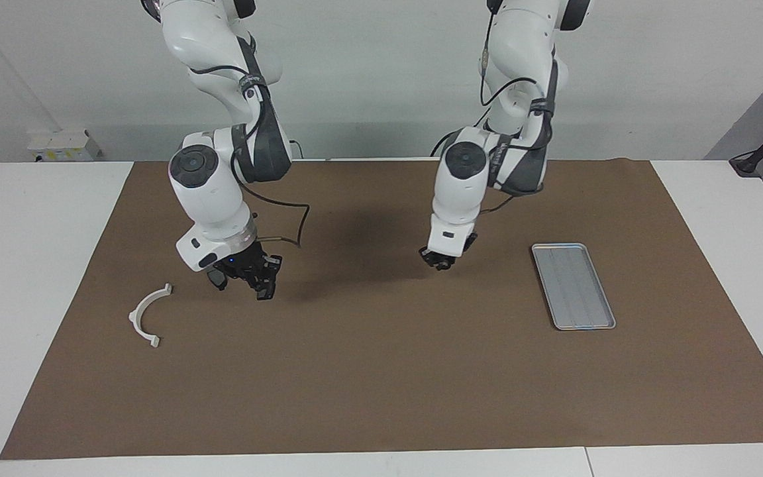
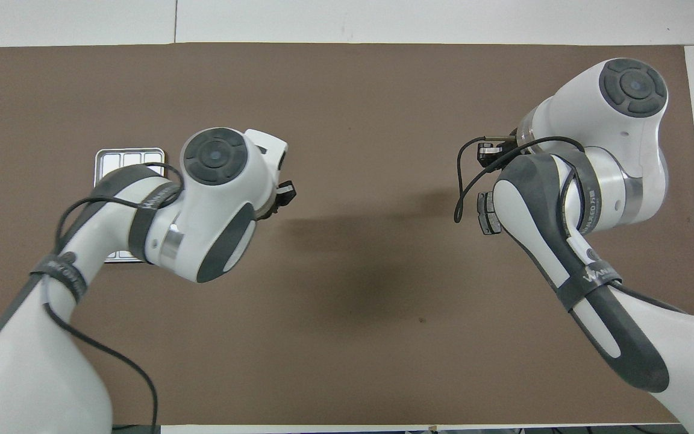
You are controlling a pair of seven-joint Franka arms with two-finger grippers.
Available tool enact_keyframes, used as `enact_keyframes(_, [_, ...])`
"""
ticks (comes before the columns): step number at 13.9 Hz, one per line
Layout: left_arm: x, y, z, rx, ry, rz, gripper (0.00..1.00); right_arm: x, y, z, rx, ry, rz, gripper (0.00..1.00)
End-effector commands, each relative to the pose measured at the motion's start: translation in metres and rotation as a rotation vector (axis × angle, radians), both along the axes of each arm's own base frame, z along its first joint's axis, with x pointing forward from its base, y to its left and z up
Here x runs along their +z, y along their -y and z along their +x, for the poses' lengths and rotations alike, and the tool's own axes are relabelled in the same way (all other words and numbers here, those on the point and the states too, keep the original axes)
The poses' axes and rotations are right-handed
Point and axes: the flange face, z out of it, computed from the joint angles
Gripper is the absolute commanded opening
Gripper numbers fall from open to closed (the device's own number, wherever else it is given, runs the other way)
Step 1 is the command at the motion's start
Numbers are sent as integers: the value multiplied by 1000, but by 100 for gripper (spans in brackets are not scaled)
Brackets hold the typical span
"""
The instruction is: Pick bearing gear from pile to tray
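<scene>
My left gripper [image 1: 440,260] hangs over the brown mat, between the mat's middle and the tray [image 1: 573,285]. Its fingertips look shut on a small dark piece, the bearing gear [image 1: 441,264]. In the overhead view the left gripper [image 2: 284,193] shows beside the wrist, and the arm covers most of the tray [image 2: 127,158]. My right gripper [image 1: 246,277] is shut, raised over the pile at the right arm's end. A dark brake pad [image 1: 269,289] [image 2: 484,214] lies just beside it, and a second dark pad [image 1: 216,279] is at its other side.
A white curved arc bracket [image 1: 146,317] lies on the mat [image 1: 381,371], farther from the robots than the right gripper. White tabletop borders the mat at both ends. In the overhead view the right arm hides part of the pile.
</scene>
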Motion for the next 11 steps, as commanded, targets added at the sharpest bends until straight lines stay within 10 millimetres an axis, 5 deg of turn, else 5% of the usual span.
enact_keyframes(1, [11,-96,-22,-136,-22,-2,0,9,-97,-44,-131,-2,5,0])
enact_keyframes(2, [9,-127,-14,-207,-30,-7,0,11,-144,-64,-190,21,21,0])
enact_keyframes(4, [6,-192,-1,-296,-22,-18,0,9,-200,-90,-255,35,42,0])
enact_keyframes(5, [2,-206,0,-305,0,-21,0,6,-221,-99,-271,48,58,0])
enact_keyframes(8, [-29,-214,-8,-302,26,-20,0,-34,-236,-115,-263,49,58,0])
enact_keyframes(11, [-36,-239,-6,-315,29,-19,0,-62,-235,-118,-257,37,42,0])
